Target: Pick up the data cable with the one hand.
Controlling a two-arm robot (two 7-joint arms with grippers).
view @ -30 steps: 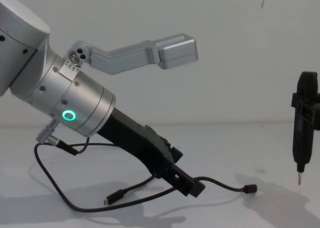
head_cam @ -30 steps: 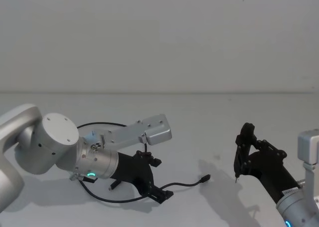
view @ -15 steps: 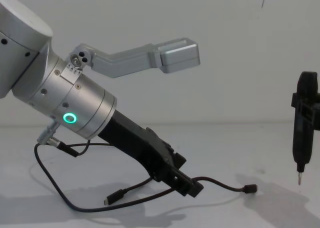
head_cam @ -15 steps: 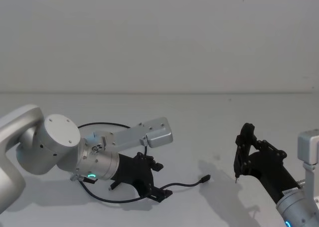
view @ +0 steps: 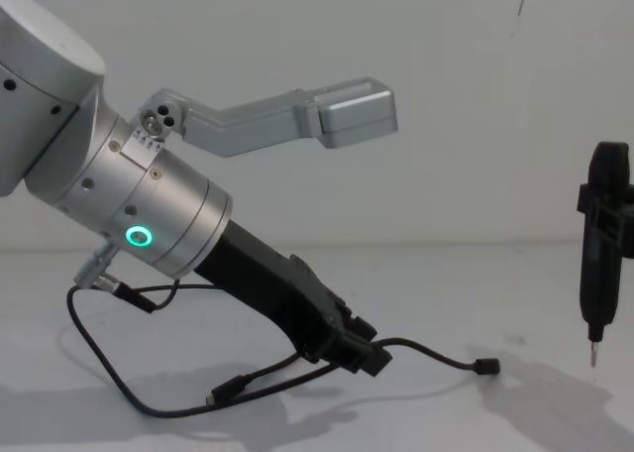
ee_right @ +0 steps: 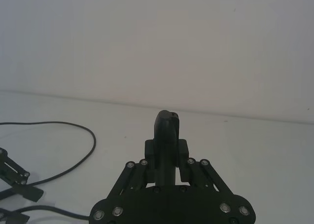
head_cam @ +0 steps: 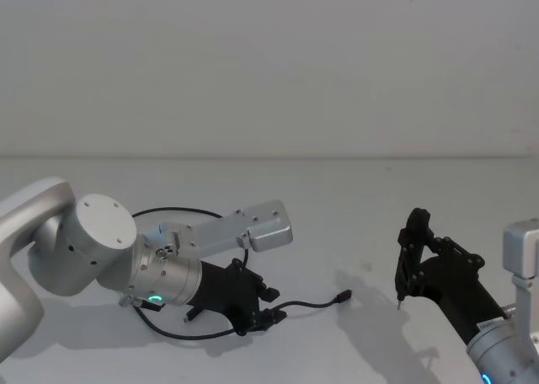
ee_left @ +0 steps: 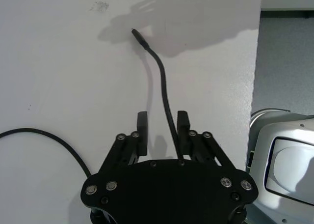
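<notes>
Wall and table: plain white wall [head_cam: 269, 64] stands behind a flat white table [head_cam: 337, 199].
Left arm: the big silver left arm [head_cam: 84, 249] reaches low across the table from the robot's left side. A green ring [view: 136, 237] glows on it.
Right arm: the right arm [head_cam: 505, 342] waits on the robot's right side, up off the table and well apart from the cable.
Left gripper: the chunky black left gripper [ee_left: 162, 117] is down at the table. Its two jaws stand apart. The gap between them is wider than the cable, so nothing is pinched yet.
Right gripper: the right gripper [ee_right: 167, 157] is closed tight around a thin black rod tool [view: 599, 244]. The pin tip of the tool points down.
Data cable: the long thin black data cable [ee_left: 162, 79] lies on the table in a big loop around the left arm. One part of it runs right between the left gripper's jaws, close to one of them.
Plugs: one plug [head_cam: 344, 297] lies past the left gripper, toward the right arm. The other plug [head_cam: 192, 314] lies under the left arm, near the green ring.
Done: the left gripper is in a good spot, low down with the cable between its jaws.
Left to do: I think the jaws must squeeze shut on the cable, and then the arm must lift it up. Most of the cable rests on the table, so the pick-up looks about half done.
</notes>
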